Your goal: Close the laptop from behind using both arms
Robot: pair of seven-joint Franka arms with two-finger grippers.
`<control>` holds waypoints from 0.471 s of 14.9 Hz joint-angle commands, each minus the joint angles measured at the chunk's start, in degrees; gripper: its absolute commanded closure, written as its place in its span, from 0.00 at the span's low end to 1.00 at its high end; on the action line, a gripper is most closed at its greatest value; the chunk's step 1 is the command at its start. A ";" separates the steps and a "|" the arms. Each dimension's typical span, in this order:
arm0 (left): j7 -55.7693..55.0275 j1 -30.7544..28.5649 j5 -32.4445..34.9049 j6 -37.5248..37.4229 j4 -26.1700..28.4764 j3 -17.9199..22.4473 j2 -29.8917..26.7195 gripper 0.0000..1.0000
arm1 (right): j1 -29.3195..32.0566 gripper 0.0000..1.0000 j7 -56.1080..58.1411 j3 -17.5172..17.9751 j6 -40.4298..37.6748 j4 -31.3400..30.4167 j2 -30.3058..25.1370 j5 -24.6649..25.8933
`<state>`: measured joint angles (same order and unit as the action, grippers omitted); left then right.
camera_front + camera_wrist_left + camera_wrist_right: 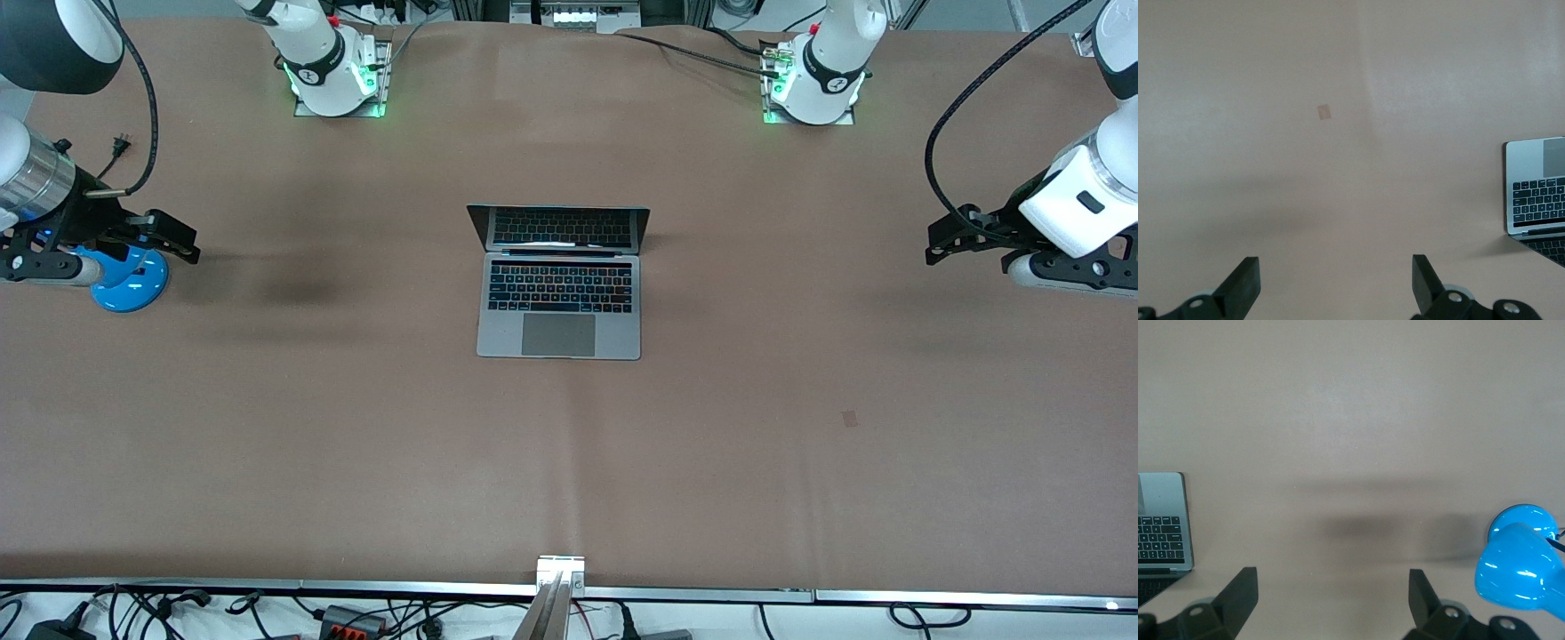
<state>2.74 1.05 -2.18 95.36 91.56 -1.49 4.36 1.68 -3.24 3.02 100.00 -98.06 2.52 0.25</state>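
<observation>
The laptop (558,293) is sitting open mid-surface while the left gripper (944,242) and right gripper (178,238) are hanging wide-fingered over the surface's ends, so uneven pushes are probably risking twisting the lid or skidding it forward.

Laptop (559,307): slim silver-grey metal body, black keys, large grey trackpad; lid open and upright, dark screen facing the front camera and mirroring the keyboard; base flat on the brown table at its centre, hinge edge at 12 o'clock toward the robots' bases, trackpad edge at 6 o'clock; squarely aligned with the table edges.

Arms: two white jointed arms with black joint bands and trailing black cables; left gripper (947,240) at 3 o'clock of the laptop, right gripper (173,236) at 9 o'clock, both well apart from it, fingers spread wide, empty.
</observation>
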 commanded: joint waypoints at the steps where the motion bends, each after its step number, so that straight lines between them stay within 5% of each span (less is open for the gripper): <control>1: 1.21 0.09 -1.25 -1.06 -1.12 0.17 0.12 0.00 | 0.07 0.00 0.52 -0.21 -1.39 1.73 0.74 -0.25; 7: 1.13 0.09 -1.25 -1.06 -1.12 0.26 0.12 0.00 | 2.18 0.00 0.43 -0.30 -2.35 4.01 1.52 -1.66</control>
<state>2.74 1.05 -2.18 95.36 91.56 -1.49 4.36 2.99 -3.27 2.70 99.25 -97.45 2.62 0.04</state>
